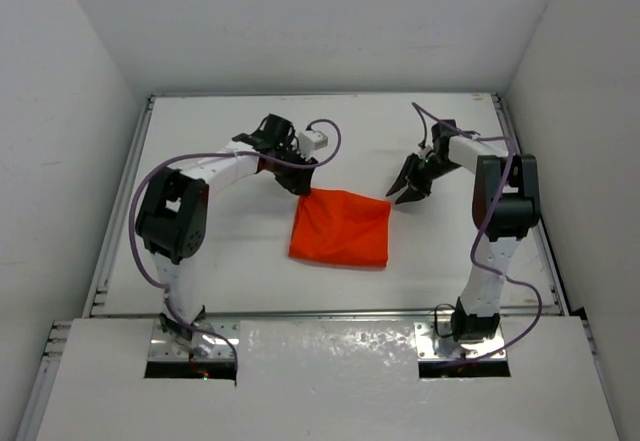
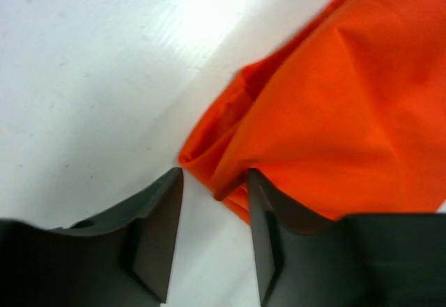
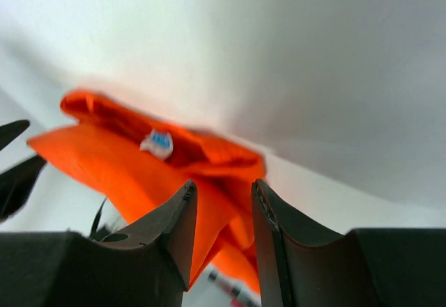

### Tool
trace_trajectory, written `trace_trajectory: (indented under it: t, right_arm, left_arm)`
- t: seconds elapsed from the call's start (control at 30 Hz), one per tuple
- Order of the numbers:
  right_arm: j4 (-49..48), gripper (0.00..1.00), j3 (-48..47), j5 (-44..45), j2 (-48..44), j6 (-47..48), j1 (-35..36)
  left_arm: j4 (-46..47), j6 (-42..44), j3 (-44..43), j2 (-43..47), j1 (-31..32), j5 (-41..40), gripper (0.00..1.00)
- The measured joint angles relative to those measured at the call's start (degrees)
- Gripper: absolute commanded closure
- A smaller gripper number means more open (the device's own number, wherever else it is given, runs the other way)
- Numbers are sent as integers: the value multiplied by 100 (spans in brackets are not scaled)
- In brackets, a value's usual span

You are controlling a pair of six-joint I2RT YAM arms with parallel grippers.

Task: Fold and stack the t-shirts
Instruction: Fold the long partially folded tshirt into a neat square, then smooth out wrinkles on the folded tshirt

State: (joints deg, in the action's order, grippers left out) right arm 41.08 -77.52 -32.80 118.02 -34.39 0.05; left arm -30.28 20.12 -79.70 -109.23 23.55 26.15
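The orange-red t-shirt (image 1: 340, 226) lies folded into a rough square in the middle of the white table. My left gripper (image 1: 292, 177) is at its far left corner. In the left wrist view that gripper (image 2: 214, 175) stands open, and the bunched corner of the t-shirt (image 2: 334, 112) reaches just between the fingertips without being pinched. My right gripper (image 1: 408, 187) hovers at the far right corner. Seen from the right wrist, it (image 3: 223, 185) is open too, with the t-shirt (image 3: 118, 168) and its small white-blue label (image 3: 157, 143) lying beyond the tips.
White walls close in the table (image 1: 200, 261) at the back and both sides. Purple cables (image 1: 330, 146) loop over both arms. The dark fingers of the other gripper (image 3: 14, 168) show at the left edge of the right wrist view.
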Motion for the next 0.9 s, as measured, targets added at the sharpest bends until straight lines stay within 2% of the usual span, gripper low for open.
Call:
trace_trajectory:
  t: [0.03, 0.2, 0.37, 0.47, 0.5, 0.6, 0.63, 0.7, 0.9]
  right_arm:
    - [-46, 65, -81, 103, 35, -13, -7]
    - [-341, 65, -358, 852, -70, 37, -94]
    - [-605, 69, -232, 1622, -901, 337, -103]
    - [-1058, 83, 446, 1974, -2004, 483, 125]
    - [-1145, 92, 702, 2083, -2385, 505, 289]
    - [-1676, 100, 1508, 2166, -3309, 448, 1032]
    - [-1882, 100, 1729, 2070, -3425, 389, 1257]
    - [-2385, 100, 2177, 1845, -3414, 166, 1541]
    - [-2868, 100, 2660, 1814, -2476, -232, 1469]
  left_arm:
    - [59, -92, -4, -44, -28, -68, 44]
    - [308, -490, -15, -286, -243, -459, 45]
    - [376, -804, -192, -284, -476, -892, 48]
    - [459, -907, -214, 26, -560, -962, 48]
    - [442, -931, -234, 175, -566, -935, 51]
    - [426, -973, -382, 599, -498, -697, 57]
    - [450, -981, -387, 726, -435, -562, 58]
    - [503, -999, -295, 892, -258, -297, 62]
    - [564, -1047, 365, 643, 286, 179, 63]
